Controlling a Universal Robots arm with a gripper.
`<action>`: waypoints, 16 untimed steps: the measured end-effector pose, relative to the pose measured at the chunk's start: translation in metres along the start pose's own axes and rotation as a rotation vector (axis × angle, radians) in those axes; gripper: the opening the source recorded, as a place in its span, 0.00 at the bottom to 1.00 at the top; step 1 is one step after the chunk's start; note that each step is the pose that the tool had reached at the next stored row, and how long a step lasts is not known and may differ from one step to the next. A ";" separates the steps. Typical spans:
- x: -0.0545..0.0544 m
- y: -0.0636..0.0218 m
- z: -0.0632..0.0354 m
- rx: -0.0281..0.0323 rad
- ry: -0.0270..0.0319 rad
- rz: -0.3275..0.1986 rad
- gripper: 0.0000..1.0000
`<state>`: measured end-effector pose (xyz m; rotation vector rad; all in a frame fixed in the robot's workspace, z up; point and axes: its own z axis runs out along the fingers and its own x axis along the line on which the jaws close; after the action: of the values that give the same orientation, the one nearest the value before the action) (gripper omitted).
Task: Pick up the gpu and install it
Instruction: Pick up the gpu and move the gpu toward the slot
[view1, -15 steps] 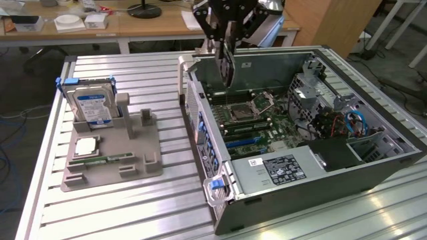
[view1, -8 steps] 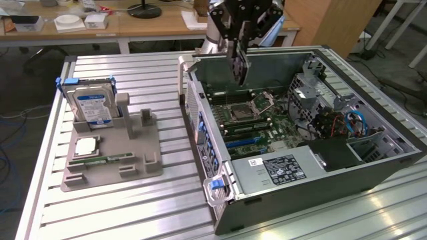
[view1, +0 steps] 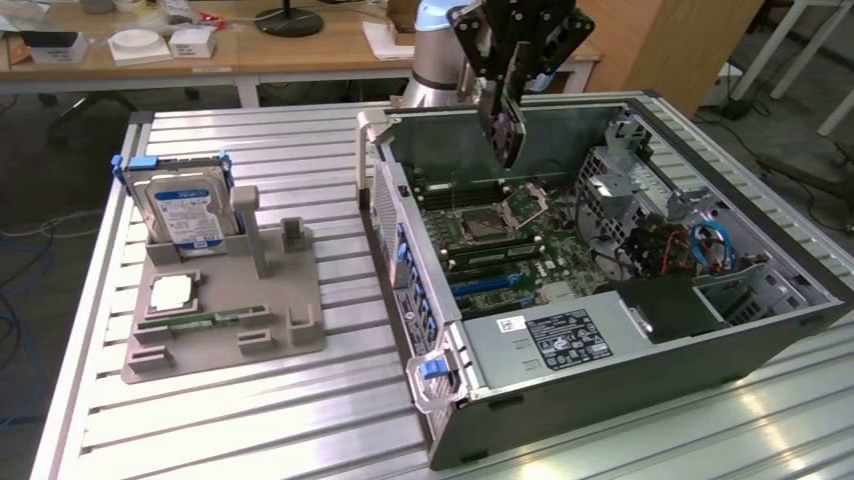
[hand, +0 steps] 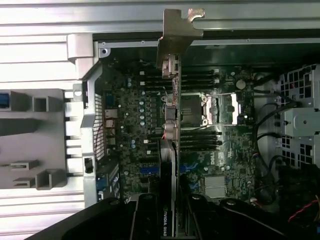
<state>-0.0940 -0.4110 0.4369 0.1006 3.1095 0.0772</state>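
The jaws are clamped on the gpu (view1: 506, 135), which hangs on its edge just above the open computer case (view1: 694, 362). It should stay straight, line up with its slot, and go down slowly.

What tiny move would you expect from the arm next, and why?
Probably move sideways over the case, to the right in the exterior view. The gripper holds the graphics card on edge over the open computer case, apart from the green board below, so it likely needs to line up with its slot first.
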 end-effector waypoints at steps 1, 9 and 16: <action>-0.004 0.0002 0.0002 -0.0001 0.0000 0.000 0.25; -0.032 0.0020 0.0013 -0.0001 -0.0001 0.001 0.25; -0.059 0.0037 0.0029 -0.0001 -0.0001 0.001 0.25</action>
<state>-0.0349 -0.4110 0.4359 0.1028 3.1094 0.0773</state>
